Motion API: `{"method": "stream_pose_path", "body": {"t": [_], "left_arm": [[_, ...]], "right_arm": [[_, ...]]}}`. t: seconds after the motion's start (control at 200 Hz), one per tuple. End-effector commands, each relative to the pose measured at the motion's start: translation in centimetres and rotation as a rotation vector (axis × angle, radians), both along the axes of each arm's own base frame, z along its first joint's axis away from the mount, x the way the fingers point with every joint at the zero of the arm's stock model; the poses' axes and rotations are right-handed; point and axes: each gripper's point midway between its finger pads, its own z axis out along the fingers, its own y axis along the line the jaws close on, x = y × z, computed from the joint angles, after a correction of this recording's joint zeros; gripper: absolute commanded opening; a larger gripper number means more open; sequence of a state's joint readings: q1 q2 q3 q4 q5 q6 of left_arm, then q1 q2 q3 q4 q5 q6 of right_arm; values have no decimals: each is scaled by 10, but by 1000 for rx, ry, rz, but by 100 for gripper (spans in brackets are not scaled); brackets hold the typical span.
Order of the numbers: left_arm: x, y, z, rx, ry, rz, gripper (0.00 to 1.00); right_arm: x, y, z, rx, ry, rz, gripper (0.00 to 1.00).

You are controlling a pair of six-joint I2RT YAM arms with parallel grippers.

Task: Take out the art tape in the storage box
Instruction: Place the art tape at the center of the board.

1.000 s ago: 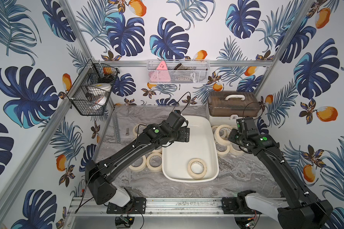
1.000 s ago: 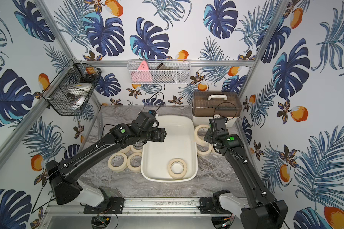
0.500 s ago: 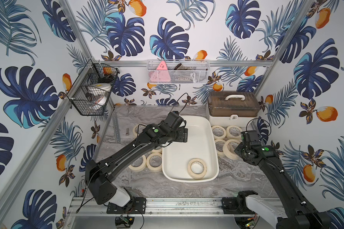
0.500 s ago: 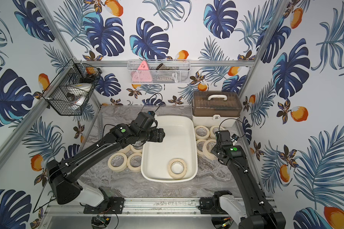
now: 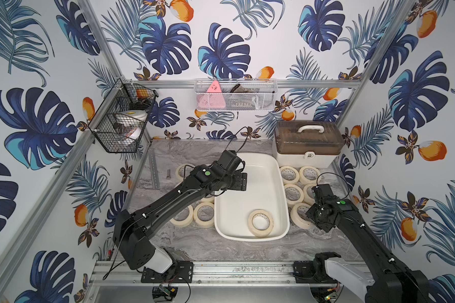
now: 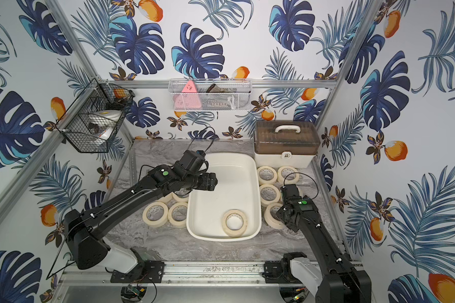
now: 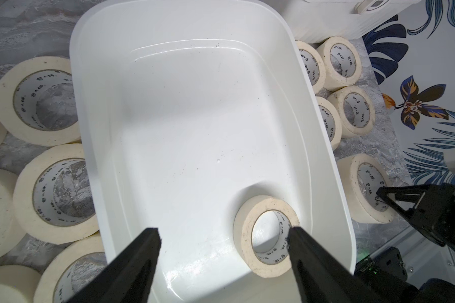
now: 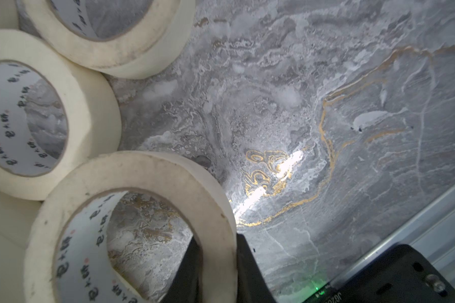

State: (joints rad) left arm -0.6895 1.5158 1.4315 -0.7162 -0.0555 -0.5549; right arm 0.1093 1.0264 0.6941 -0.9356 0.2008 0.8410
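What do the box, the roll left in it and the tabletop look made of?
Box: glossy white plastic, by its sharp reflections and moulded rounded rim. Roll: matte cream paper tape, probably, on a white printed core, likely cardboard. Tabletop: grey marble pattern with gold veins; stone or printed laminate, cannot tell.

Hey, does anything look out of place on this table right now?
A small loose bolt lies on the tabletop beside a tape roll at the back left; nothing else stands out.
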Motion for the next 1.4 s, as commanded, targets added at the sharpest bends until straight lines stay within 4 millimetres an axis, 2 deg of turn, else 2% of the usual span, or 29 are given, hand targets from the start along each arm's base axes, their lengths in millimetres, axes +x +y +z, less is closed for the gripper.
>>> {"method": "stream_pose_path", "body": {"t": [0.0,0.465,0.751,0.836,0.956,1.391], "left_arm": [[1,1,2,-16,-9,4,84],[-1,8,-4,-13,5,17,84],[-2,10,-6,-13,9,23,84],[-1,12,-6,-12,9,26,84],[-1,12,-7,-13,10,26,84],[-3,16,-5,-13,8,32,84]], "right_arm": [[-5,5,-8,38,18,-25,0],[-4,10,-37,57,61,6,0],[-1,14,-37,74,49,13,0],[0,16,-37,86,39,18,12],[-1,18,-37,99,31,23,18],[8,30,-45,154,46,68,25]]}}
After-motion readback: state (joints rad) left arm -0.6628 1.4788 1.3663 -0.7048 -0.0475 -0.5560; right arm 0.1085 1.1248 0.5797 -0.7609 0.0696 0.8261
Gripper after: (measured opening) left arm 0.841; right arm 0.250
